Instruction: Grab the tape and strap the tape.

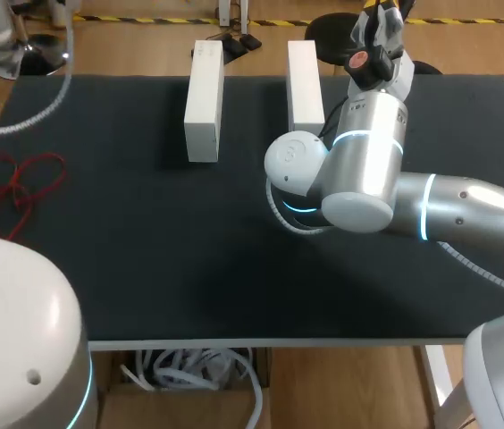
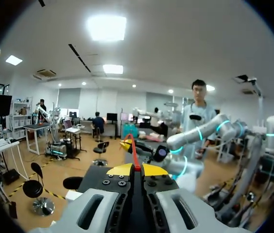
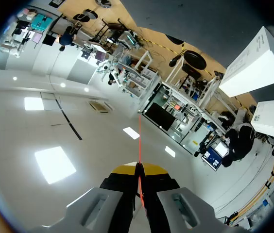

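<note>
A thin red tape (image 2: 133, 153) runs out from between the yellow tips of my left gripper (image 2: 137, 170), which is shut on it. The tape leads ahead to my right gripper (image 2: 127, 144), which is held up in the air. In the right wrist view the same red tape (image 3: 139, 141) rises from the closed tips of my right gripper (image 3: 139, 170). In the head view my right gripper (image 1: 379, 13) is raised high at the table's far side. The left gripper is out of the head view. Loose red loops (image 1: 20, 183) lie at the table's left edge.
Two long white boxes (image 1: 205, 98) (image 1: 305, 85) lie side by side at the back of the black table (image 1: 189, 250). My right arm's elbow (image 1: 359, 170) hangs over the middle right. The boxes (image 3: 256, 63) also show beside the right gripper.
</note>
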Robot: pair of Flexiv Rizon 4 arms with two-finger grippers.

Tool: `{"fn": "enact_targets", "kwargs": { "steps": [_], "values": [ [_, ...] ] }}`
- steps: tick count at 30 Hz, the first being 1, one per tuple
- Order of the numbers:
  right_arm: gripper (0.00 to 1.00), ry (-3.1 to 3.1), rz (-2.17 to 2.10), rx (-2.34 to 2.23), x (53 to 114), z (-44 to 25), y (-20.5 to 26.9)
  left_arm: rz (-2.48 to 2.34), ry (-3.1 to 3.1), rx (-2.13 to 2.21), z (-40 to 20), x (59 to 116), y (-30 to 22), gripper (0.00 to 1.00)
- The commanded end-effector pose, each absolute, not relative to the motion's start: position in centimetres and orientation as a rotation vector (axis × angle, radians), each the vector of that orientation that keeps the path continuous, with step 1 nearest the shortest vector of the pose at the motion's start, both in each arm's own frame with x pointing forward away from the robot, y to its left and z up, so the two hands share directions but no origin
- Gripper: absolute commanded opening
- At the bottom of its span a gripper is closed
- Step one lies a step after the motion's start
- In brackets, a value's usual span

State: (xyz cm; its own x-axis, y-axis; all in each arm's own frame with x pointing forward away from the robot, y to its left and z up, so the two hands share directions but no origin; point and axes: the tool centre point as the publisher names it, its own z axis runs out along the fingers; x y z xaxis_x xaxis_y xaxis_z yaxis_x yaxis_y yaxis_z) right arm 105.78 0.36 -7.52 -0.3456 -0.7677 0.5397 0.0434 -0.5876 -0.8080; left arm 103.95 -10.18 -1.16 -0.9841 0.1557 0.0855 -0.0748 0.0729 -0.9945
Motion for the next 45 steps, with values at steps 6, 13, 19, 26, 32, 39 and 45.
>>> {"fn": "enact_targets", "kwargs": {
  "steps": [6, 13, 19, 26, 32, 39, 45],
  "values": [
    [0.0, 0.974, -1.978, -1.354, 105.7, -7.4, 0.4, 1.574, -2.548, -0.041, 0.6, 102.7, -11.0, 0.0],
    [0.0, 0.974, -1.978, -1.354, 105.7, -7.4, 0.4, 1.376, -2.658, -0.017, 1.3, 102.4, -11.0, 0.0],
    [0.0, 0.974, -1.978, -1.354, 105.7, -7.4, 0.4, 1.29, -2.721, -0.011, 1.4, 101.8, -11.2, 0.0],
    [0.0, 0.974, -1.978, -1.354, 105.7, -7.4, 0.4, 1.15, -2.79, -0.036, 1.9, 101.7, -11.3, 0.0],
    [0.0, 0.974, -1.978, -1.354, 105.7, -7.4, 0.4, 1.093, -2.838, -0.035, 2.2, 102.0, -10.8, 0.0],
    [0.0, 0.974, -1.978, -1.354, 105.7, -7.4, 0.4, 1.026, -2.876, -0.074, 2.6, 102.0, -11.2, 0.0],
    [0.0, 0.974, -1.978, -1.354, 105.7, -7.4, 0.4, 1.011, -2.89, -0.074, 2.3, 101.6, -11.7, 0.0]
  ]
}}
